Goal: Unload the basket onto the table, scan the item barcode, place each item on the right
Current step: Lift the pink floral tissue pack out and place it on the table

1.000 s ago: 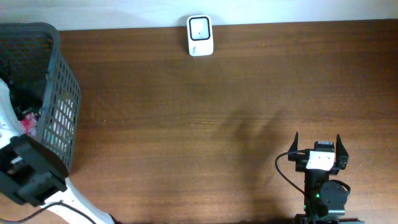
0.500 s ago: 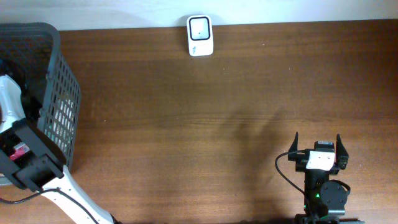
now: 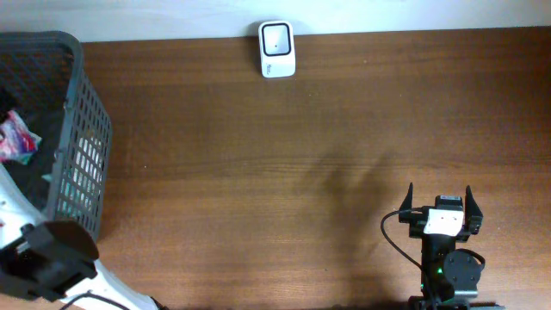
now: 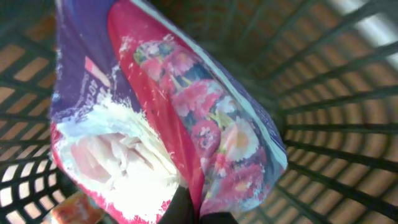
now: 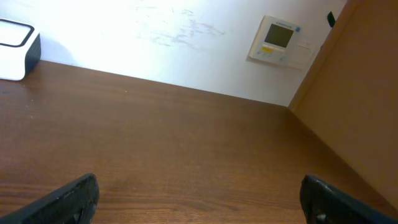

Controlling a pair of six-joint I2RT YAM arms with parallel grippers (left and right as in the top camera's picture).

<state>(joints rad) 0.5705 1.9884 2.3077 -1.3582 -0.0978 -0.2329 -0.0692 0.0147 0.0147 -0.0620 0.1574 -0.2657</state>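
The left gripper is closed on an edge of the floral packet, apparently pinching it, inside the grey basket. The right gripper stands fully open and empty above the table, well apart from the white scanner.

The brown wooden tabletop before me carries a white scanner at its far edge and a dark mesh basket at its left edge.

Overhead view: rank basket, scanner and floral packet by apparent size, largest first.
1. basket, clearly largest.
2-3. scanner and floral packet look alike; the packet is partly hidden, so unranked.
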